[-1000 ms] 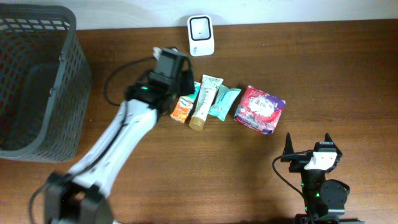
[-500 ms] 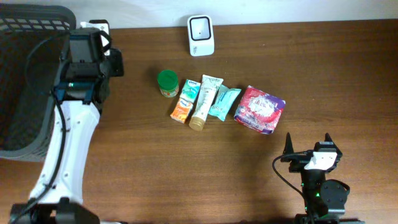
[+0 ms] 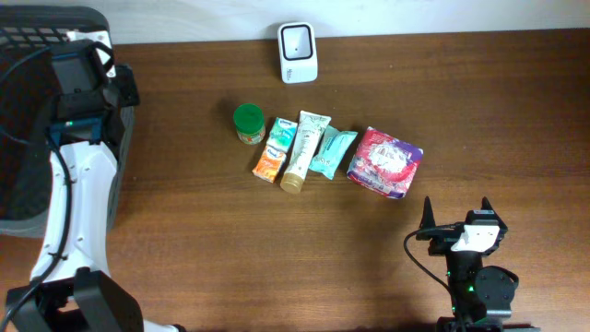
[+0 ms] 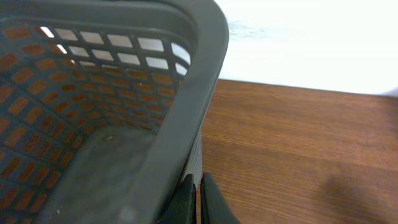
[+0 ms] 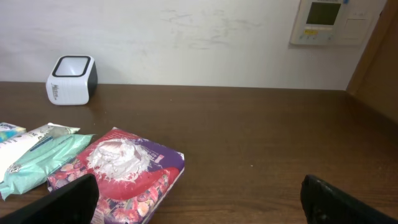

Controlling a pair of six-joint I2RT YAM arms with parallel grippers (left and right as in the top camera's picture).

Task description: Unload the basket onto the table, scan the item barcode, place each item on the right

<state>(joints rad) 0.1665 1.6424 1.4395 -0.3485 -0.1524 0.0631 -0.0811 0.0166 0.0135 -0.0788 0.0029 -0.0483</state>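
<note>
So the left gripper (image 4: 199,200) is up at the back left of the table (image 3: 230,258), right over the rim of the grey basket (image 3: 18,198). Its fingers are pressed together with nothing between them. From the wrist view you just see the two tips side by side next to the basket wall, with bare wood off to the right.

The right gripper (image 3: 456,214) sits at the front right, fingers spread wide apart, not touching anything.

None of the items are being held. They're all lying in a row mid-table: a green-lidded jar (image 3: 248,123) on the left end, then an orange and green carton (image 3: 272,155), a cream tube (image 3: 304,148), a teal packet (image 3: 330,152) and a red and purple pack (image 3: 384,162) on the right end. The carton, tube and packet are pretty much touching each other; the pack is just beside the packet.

The white scanner (image 3: 299,53) stands at the back edge by the wall, a bit behind the row and well apart from both grippers.
</note>
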